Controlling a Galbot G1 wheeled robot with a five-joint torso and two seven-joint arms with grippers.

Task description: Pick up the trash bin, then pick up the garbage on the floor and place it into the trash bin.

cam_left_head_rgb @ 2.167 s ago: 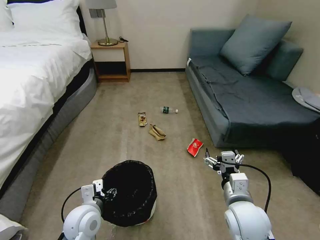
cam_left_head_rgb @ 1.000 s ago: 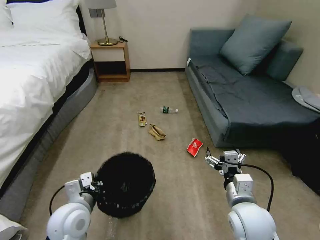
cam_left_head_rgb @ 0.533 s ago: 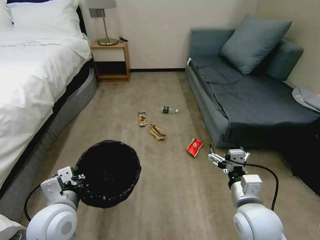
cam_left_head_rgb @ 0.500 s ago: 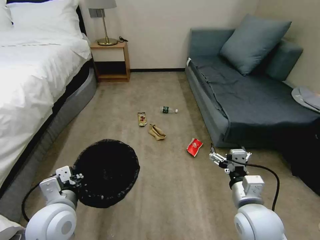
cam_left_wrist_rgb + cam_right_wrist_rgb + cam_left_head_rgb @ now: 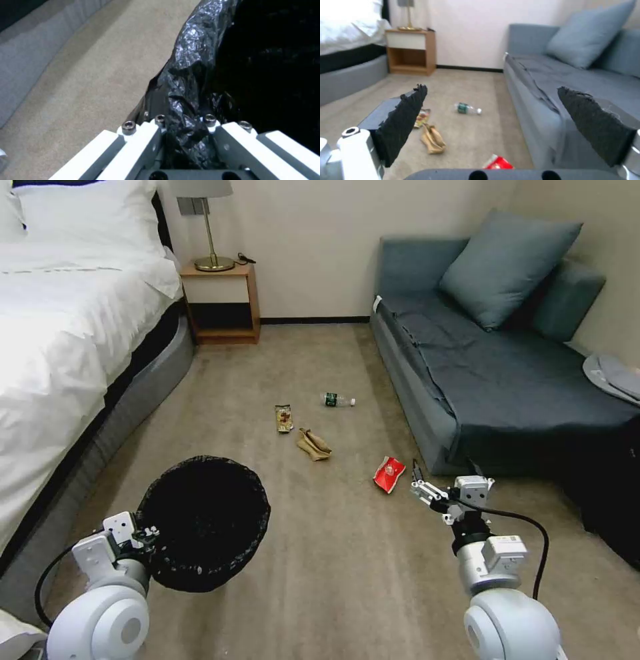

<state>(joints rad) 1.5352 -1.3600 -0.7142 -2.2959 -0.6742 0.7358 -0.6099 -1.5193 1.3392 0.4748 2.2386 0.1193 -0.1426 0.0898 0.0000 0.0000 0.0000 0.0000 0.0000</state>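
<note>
The black trash bin (image 5: 203, 523) hangs lifted above the carpet floor (image 5: 347, 553) at lower left, mouth tilted toward me. My left gripper (image 5: 148, 535) is shut on its bag-lined rim; the left wrist view shows the crinkled bag of the trash bin (image 5: 190, 100) pinched between the white fingers (image 5: 146, 140). Garbage lies ahead: a red snack packet (image 5: 389, 474), crumpled tan paper (image 5: 314, 445), a brown-yellow wrapper (image 5: 285, 418) and a small bottle (image 5: 337, 399). My right gripper (image 5: 443, 478) is open, just right of the red packet (image 5: 496, 163), with bottle (image 5: 467, 109) and paper (image 5: 432, 140) beyond its pads (image 5: 405, 122).
A white bed (image 5: 60, 347) runs along the left. A wooden nightstand (image 5: 223, 303) with a lamp stands at the back wall. A blue-grey sofa (image 5: 493, 367) lines the right side, close to the right arm. Open carpet lies between bed and sofa.
The left arm has lifted the bin off the floor and carried it left, tilting its mouth toward me. The right gripper has shifted slightly forward, staying open.
</note>
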